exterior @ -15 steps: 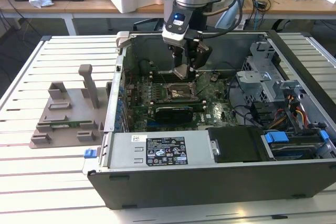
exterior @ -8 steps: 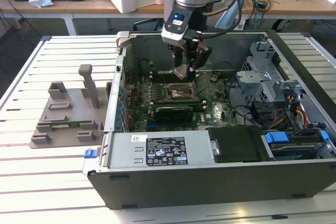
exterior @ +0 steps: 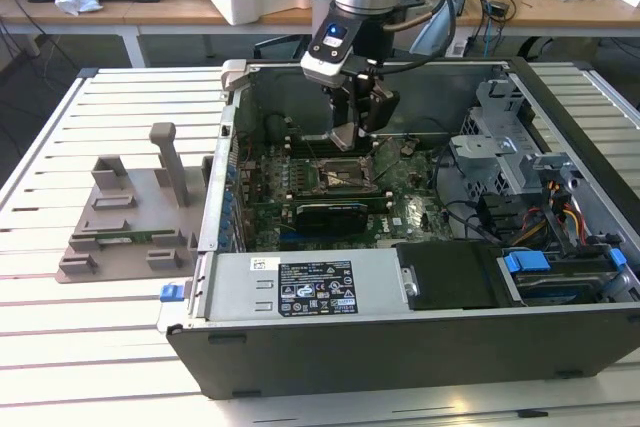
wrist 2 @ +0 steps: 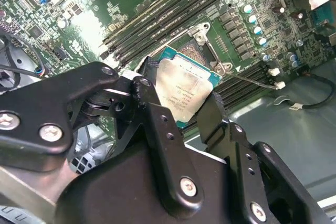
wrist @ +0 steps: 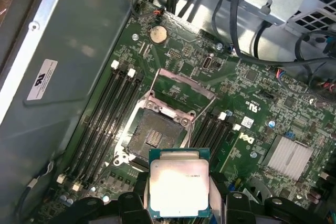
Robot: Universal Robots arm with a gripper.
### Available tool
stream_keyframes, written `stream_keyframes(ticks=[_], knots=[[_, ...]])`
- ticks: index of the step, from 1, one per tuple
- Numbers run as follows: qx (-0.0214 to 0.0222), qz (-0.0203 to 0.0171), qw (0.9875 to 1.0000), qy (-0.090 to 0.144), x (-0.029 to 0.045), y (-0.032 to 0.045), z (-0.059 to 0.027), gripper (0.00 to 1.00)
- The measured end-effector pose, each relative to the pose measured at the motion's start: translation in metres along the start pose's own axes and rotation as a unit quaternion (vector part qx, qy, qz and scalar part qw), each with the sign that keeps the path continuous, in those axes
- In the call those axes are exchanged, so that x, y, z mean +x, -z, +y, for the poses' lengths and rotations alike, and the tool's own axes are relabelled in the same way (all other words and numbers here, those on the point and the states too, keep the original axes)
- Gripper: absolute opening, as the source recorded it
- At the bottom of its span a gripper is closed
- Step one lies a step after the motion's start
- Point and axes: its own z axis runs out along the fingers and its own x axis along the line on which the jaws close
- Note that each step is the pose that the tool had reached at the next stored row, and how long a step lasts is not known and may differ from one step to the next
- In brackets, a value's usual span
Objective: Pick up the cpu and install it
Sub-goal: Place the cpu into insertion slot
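Slatted white table [exterior: 90, 347] carries one open computer case [exterior: 400, 347], and my single gripper [exterior: 352, 137] hangs inside it over the green motherboard [exterior: 415, 212]. From my seat I count two black fingers [wrist 2: 149, 108], closed onto opposite edges of the one cpu [wrist 2: 184, 87], silvery top facing the cameras in both wrist views. The first wrist view shows the gripper [wrist: 179, 203] with the cpu [wrist: 178, 184] pinched between its tips, held clear of the board.

Directly under and just ahead of the gripper lies the one socket [wrist: 155, 132], bare, with its metal load frame [wrist: 186, 85] flipped back. I count two banks of memory slots [wrist: 107, 121], one on each side of the socket. Farther from the gripper on the board sit one coin battery [wrist: 158, 34] and one finned heatsink [wrist: 287, 158].

Off to the exterior view's left of the gripper, outside the case, one grey fixture [exterior: 130, 227] rests on the table holding one green memory stick [exterior: 125, 239].
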Motion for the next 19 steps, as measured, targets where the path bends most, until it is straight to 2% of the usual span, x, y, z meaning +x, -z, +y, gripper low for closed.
stream_keyframes(ticks=[6, 14, 15, 17, 19], knots=[[0.0014, 0.0003, 0.9995, -0.033, 0.0, -0.0003, 0.0, 0.54], [0.0039, 0.0, 0.9966, -0.082, 0.0, -0.0004, 0.0, 0.54], [0.0042, 0.0, 0.9961, -0.088, 0.0, -0.0004, 0.0, 0.54], [0.0052, 0.0005, 0.9939, -0.11, 0.0, -0.0005, 0.0, 0.54], [0.006, 0.0018, 0.9903, -0.139, 0.0, -0.0007, 0.0001, 0.54]])
